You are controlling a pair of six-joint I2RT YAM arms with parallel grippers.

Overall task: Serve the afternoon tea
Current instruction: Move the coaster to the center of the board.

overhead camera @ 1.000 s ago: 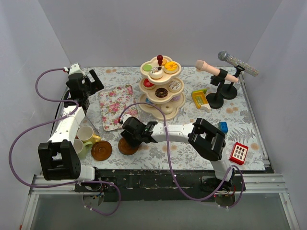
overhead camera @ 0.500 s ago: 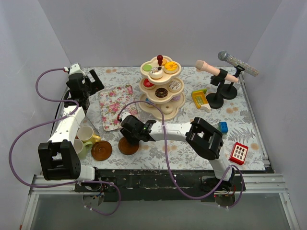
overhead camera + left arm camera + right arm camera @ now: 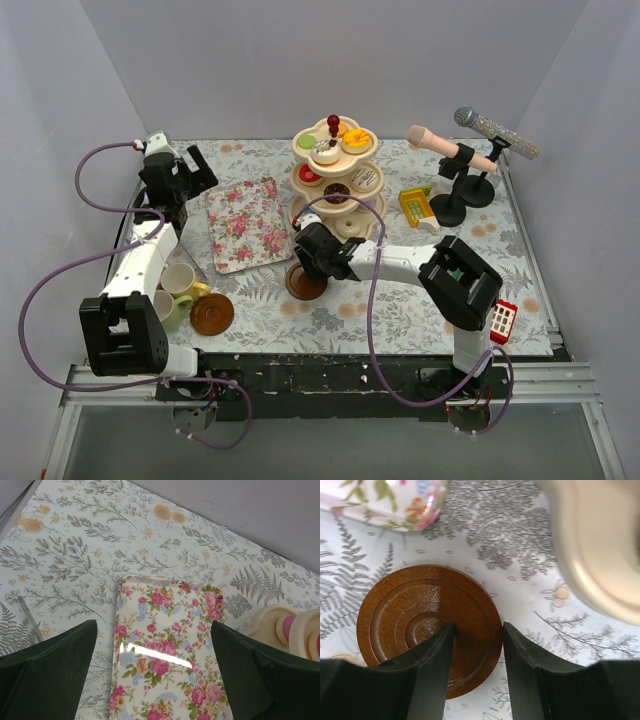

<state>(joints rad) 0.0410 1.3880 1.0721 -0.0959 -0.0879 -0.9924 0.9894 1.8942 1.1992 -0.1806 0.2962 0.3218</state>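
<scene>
A round brown saucer (image 3: 303, 285) (image 3: 405, 625) lies on the cloth in front of the cream three-tier stand (image 3: 300, 146) (image 3: 600, 545), which carries small donuts and cakes under a red knob (image 3: 333, 122). My right gripper (image 3: 308, 272) (image 3: 477, 630) straddles the saucer's rim, with one finger in its centre well, the other against its outer edge, shut on it. A second saucer (image 3: 212, 314) lies by a cream cup (image 3: 178, 278) and a green cup (image 3: 165, 305) at the near left. My left gripper (image 3: 195, 165) (image 3: 152, 630) hangs open above the floral tray (image 3: 245, 225) (image 3: 165, 655).
Two microphones (image 3: 470, 150) on black stands are at the back right, with a yellow block (image 3: 415, 205) beside them. A red block (image 3: 500, 320) lies near the front right edge. A thin metal rod (image 3: 29, 622) lies left of the tray.
My right gripper has moved right and away from me, towards the stand, and the brown saucer went with it. Its jaws have narrowed. The left arm has not moved.
</scene>
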